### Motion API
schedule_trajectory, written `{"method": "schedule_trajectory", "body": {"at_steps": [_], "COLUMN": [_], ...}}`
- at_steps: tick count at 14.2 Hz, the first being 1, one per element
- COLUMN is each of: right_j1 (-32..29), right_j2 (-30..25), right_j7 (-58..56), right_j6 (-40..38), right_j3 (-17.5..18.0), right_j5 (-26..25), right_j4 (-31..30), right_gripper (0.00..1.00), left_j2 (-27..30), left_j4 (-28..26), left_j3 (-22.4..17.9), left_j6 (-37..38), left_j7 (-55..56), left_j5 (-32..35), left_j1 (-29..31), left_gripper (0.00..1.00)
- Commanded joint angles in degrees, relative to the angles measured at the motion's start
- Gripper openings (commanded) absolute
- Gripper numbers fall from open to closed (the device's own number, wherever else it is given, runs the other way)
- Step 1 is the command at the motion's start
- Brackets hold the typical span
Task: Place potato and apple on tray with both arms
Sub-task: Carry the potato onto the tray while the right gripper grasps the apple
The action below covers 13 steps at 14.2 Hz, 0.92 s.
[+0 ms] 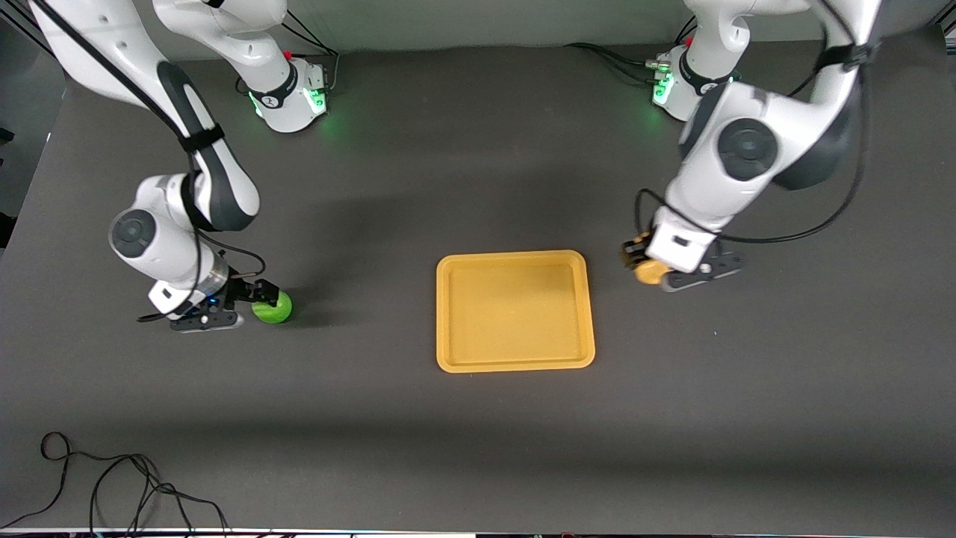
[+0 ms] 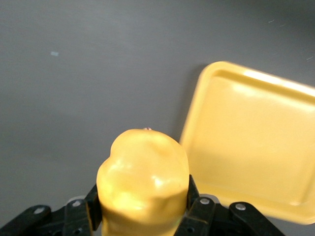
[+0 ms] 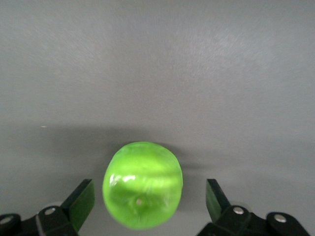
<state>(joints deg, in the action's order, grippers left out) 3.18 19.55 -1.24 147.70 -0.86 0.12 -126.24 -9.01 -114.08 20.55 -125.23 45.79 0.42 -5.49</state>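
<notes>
The flat orange-yellow plastic tray [image 1: 515,311] lay bare. At its three o'clock, the left claw [image 2: 142,209] gripped the lumpy yellow potato [image 2: 143,182]; at nine, the right claw [image 3: 147,201] gaped wide above the glossy green apple [image 3: 142,185].

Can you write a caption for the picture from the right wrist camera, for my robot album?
Right gripper, open, fingers above the round glossy green apple on the grey table.

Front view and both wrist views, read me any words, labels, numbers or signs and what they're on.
None can be read.
Right arm's base: a small dark mark on its collar, too small to read.
Tray, potato and apple: no print.
</notes>
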Motion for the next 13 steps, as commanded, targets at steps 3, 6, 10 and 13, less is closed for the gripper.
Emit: {"method": "schedule_trajectory", "body": {"at_steps": [3, 6, 10, 13], "right_j1": [0.3, 0.4, 0.4, 0.5], "right_j2": [3.8, 4.3, 3.7, 0.6], "right_j7": [1.0, 1.1, 1.2, 1.2], "right_j6": [4.1, 4.1, 2.5, -9.2], "right_j3": [-0.3, -0.2, -0.2, 0.2], "right_j5": [2.1, 3.0, 3.0, 3.0], "right_j4": [0.0, 0.1, 1.1, 6.2], "right_gripper": [1.00, 0.92, 0.54, 0.54], "left_j2": [-10.1, -17.2, -24.5, -27.3], "left_j4": [3.6, 9.7, 13.2, 13.3], "left_j3": [1.8, 1.8, 1.8, 1.5], "left_j6": [-7.4, -7.6, -9.0, -11.2], "left_j7": [17.3, 23.9, 27.4, 28.0], "left_j5": [8.3, 12.4, 17.7, 19.0], "left_j1": [-2.8, -4.7, -6.0, -7.0], "left_gripper": [0.41, 0.41, 0.41, 0.41]}}
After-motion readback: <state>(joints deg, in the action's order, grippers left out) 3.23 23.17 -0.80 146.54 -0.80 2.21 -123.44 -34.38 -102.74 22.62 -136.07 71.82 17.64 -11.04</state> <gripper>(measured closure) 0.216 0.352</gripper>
